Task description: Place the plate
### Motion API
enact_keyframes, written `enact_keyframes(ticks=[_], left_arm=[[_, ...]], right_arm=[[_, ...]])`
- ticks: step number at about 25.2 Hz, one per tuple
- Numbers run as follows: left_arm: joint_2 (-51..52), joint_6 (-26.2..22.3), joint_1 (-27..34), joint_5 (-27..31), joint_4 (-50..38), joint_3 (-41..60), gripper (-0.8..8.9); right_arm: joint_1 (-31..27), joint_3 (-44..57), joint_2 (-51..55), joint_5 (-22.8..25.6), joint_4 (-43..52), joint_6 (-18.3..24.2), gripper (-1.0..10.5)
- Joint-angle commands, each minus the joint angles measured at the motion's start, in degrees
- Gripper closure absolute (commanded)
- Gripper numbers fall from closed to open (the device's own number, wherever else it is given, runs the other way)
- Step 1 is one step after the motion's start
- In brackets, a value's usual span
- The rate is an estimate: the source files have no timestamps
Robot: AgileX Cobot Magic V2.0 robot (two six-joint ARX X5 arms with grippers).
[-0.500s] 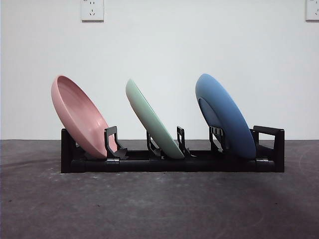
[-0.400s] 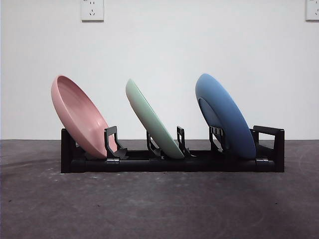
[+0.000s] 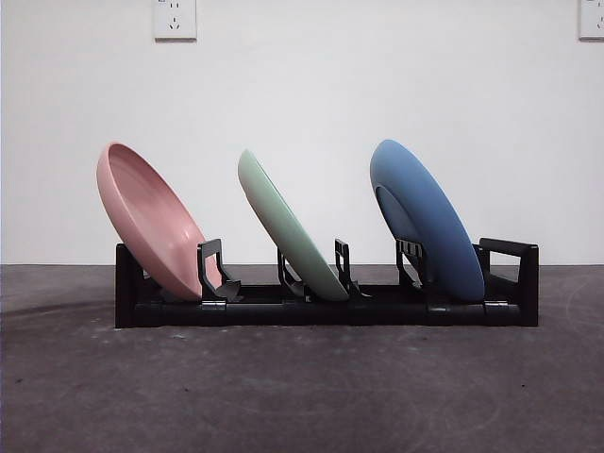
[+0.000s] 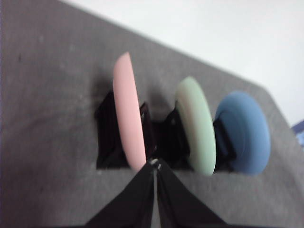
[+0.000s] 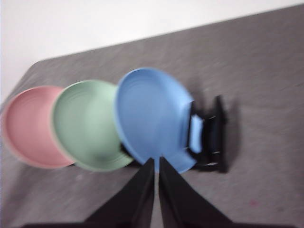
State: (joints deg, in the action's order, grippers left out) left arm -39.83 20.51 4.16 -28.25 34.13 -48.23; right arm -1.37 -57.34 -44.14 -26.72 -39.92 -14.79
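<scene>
Three plates lean in a black rack (image 3: 326, 311): a pink plate (image 3: 149, 222) at the left, a green plate (image 3: 288, 226) in the middle and a blue plate (image 3: 425, 219) at the right. No arm shows in the front view. My left gripper (image 4: 155, 166) is shut and empty, hanging off the rack's pink end, with the pink plate (image 4: 128, 111), green plate (image 4: 197, 124) and blue plate (image 4: 244, 132) beyond it. My right gripper (image 5: 156, 164) is shut and empty too, off the blue end, facing the blue plate (image 5: 149, 116), green plate (image 5: 85, 126) and pink plate (image 5: 28, 126).
The rack stands on a dark grey table (image 3: 302, 387) before a white wall with two sockets, one of them (image 3: 175, 19) at the upper left. Bare table surface lies in front of the rack and at both its ends.
</scene>
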Motion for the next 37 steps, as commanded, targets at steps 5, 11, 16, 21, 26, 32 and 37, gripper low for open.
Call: enact_keyframes(ticks=[5, 11, 16, 21, 26, 32, 37], left_arm=[[-8.81, -6.60, -1.51, -0.26, 9.64, -8.41, 8.03], [-13.00, -6.64, -3.43, -0.28, 11.06, -11.08, 4.55], [-12.90, -6.82, -3.61, -0.28, 10.84, -11.08, 4.52], [-12.92, -6.80, -3.61, -0.28, 10.82, -11.08, 4.52], [-12.92, -6.78, -3.61, -0.28, 10.91, -11.08, 4.52], [-12.92, -6.78, -3.61, -0.28, 11.10, -11.08, 4.52], [-12.92, -6.78, -3.61, -0.28, 11.08, -11.08, 4.52]], right_arm=[[2.47, -10.60, -9.90, -5.77, -9.09, 2.71, 9.3], [6.88, -14.29, -18.05, -7.10, -12.24, 6.45, 7.7], [11.96, -15.08, -21.75, -1.88, -12.20, 6.19, 6.5], [15.58, -22.23, -31.26, 0.66, -13.60, 5.86, 6.5], [19.37, -33.81, -43.41, 2.21, -13.68, 8.17, 6.5], [23.21, -41.77, -52.13, 11.69, -13.03, 10.82, 6.6], [24.22, -42.05, -56.37, 12.24, -12.50, 10.99, 6.8]])
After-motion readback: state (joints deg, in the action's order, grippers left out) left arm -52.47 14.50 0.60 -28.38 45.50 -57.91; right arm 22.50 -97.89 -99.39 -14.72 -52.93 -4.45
